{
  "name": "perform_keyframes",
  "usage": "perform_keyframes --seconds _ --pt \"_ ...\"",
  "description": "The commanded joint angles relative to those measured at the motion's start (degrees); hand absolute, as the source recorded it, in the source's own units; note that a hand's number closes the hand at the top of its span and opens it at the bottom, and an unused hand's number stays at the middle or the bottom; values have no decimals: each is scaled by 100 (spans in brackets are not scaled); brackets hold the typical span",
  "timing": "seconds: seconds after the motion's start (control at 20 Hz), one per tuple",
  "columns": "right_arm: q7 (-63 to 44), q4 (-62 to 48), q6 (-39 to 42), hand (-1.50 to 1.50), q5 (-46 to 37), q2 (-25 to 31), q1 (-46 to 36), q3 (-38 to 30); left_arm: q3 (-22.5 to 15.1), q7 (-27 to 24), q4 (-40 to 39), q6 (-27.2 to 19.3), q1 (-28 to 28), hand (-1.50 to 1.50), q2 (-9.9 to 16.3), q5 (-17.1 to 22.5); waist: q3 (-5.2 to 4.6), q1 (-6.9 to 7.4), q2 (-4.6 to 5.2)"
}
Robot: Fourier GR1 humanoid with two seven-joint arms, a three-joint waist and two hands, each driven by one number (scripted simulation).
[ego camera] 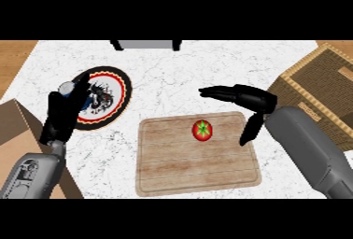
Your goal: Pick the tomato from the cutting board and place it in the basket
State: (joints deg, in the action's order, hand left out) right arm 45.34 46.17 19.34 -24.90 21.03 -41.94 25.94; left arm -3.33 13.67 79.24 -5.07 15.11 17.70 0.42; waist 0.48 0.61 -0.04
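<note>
A red tomato (202,130) with a green star-shaped top lies on the far half of the wooden cutting board (196,163). My right hand (250,99) hovers just right of and beyond the tomato, open, fingers stretched left and thumb pointing down past the board's right edge; it does not touch the tomato. The woven basket (322,88) stands at the right edge, partly behind my right forearm. My left hand (63,112) holds a small object at the left, fingers up, over a plate.
A round plate (114,93) with a red and black patterned rim lies left of the board, half hidden by my left hand. A grey object (146,45) stands at the counter's far edge. Brown surfaces border the counter at left.
</note>
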Motion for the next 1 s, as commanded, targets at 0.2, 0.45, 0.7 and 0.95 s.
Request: perform_keyframes --seconds 0.2,0.45,0.7,0.95 --pt "165 57 65 -150 -315 -451 209 -31 130 -262 -312 132 -248 0 -39 -127 -48 -34 10" --pt "272 -10 98 -150 -533 -547 313 -215 232 69 178 156 -263 0 -94 -108 -47 -27 7" --pt "254 -198 238 -150 -723 -522 188 -329 156 -195 -75 73 -265 0 -218 -333 -47 -28 12" --pt "20 -585 -23 -150 -1019 -1021 34 -249 159 -177 -44 116 -313 0 -274 -284 -46 8 20"
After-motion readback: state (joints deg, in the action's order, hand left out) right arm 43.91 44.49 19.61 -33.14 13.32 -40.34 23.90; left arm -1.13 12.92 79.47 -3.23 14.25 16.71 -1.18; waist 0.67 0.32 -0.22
